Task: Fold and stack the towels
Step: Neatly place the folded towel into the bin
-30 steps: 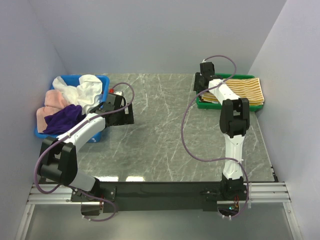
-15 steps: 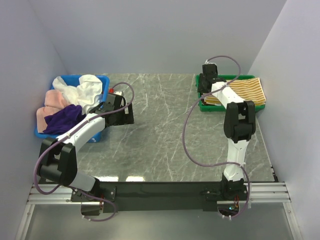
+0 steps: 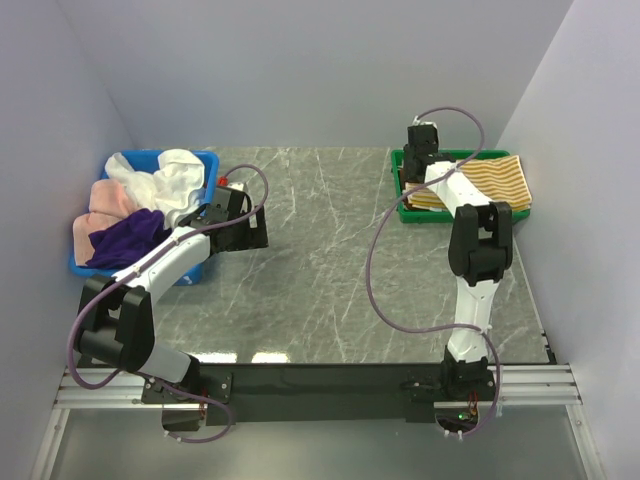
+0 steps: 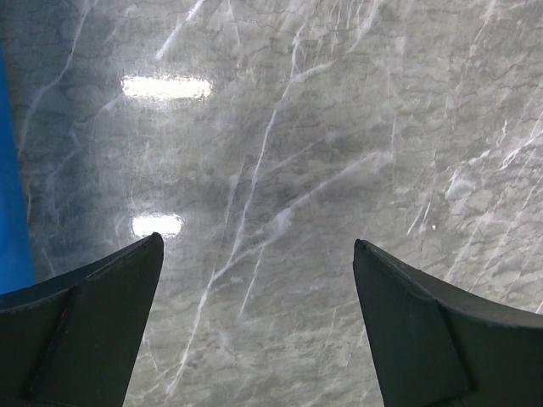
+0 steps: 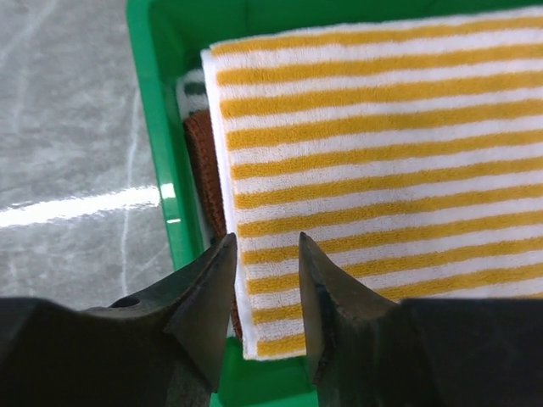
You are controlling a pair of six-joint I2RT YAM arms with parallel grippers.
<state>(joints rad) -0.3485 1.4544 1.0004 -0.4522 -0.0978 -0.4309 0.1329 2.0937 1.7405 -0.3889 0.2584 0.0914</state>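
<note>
A folded yellow-white striped towel [image 3: 490, 180] lies on top of the stack in the green tray [image 3: 404, 211] at the back right. In the right wrist view it [image 5: 382, 127] covers a brown towel [image 5: 204, 170] and a grey-white striped one [image 5: 193, 89]. My right gripper [image 3: 421, 140] hovers over the tray's left end, its jaws [image 5: 265, 242] a little apart above the towel's corner, holding nothing. Loose white [image 3: 170, 175], pink [image 3: 105, 200] and purple [image 3: 125, 240] towels fill the blue bin [image 3: 207, 160] at the left. My left gripper [image 3: 255, 228] is wide open and empty [image 4: 257, 246] over the marble table beside the bin.
The blue bin's edge [image 4: 10, 170] shows at the left of the left wrist view. The green tray's wall [image 5: 157, 127] runs beside the right fingers. Walls close in the table at the back and on both sides.
My right gripper has moved a little right and up, still over the green tray's left end. The left arm has not moved.
</note>
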